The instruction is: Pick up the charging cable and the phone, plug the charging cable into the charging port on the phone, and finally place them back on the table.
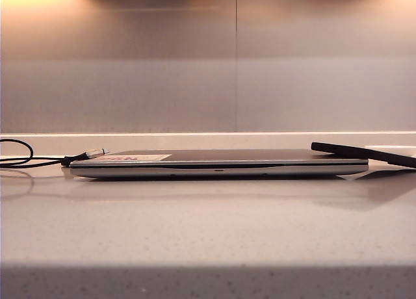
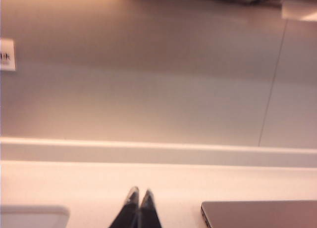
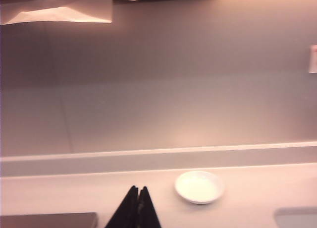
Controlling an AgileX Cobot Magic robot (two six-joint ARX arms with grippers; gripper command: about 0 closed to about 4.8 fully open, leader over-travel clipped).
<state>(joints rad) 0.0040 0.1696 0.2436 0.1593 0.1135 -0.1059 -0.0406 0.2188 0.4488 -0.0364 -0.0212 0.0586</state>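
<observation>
Nothing of the task is done yet, as you can judge from how things lie; every step is ahead of you.

Nearest to you, the front of the table point(image 1: 208, 234) is bare, and neither arm shows in the exterior view. Each hand appears only in its own wrist view. The left hand point(image 2: 139, 193) has its fingers pressed together with nothing between them, hanging over the table near a corner of the silver laptop point(image 2: 260, 214). The right hand point(image 3: 137, 190) is likewise pinched together and empty, over the table with a small white dish point(image 3: 199, 187) beside it, which you can ignore.

Farther back, the closed laptop lies flat across the middle of the table. At its left end the charging cable point(image 1: 39, 161) runs in from a loop at the left edge, and its metallic plug tip sits at the laptop's corner, seemingly resting on the lid, though the low angle makes that hard to confirm. At the right end the phone point(image 1: 364, 153) lies tilted, one end propped on the laptop's lid and the other running out of the picture. Cable and phone are well apart, unplugged and untouched.

Beyond them stands only the wall.

You have left: open both hands, grasp cable and phone, mate them, then set them down.
</observation>
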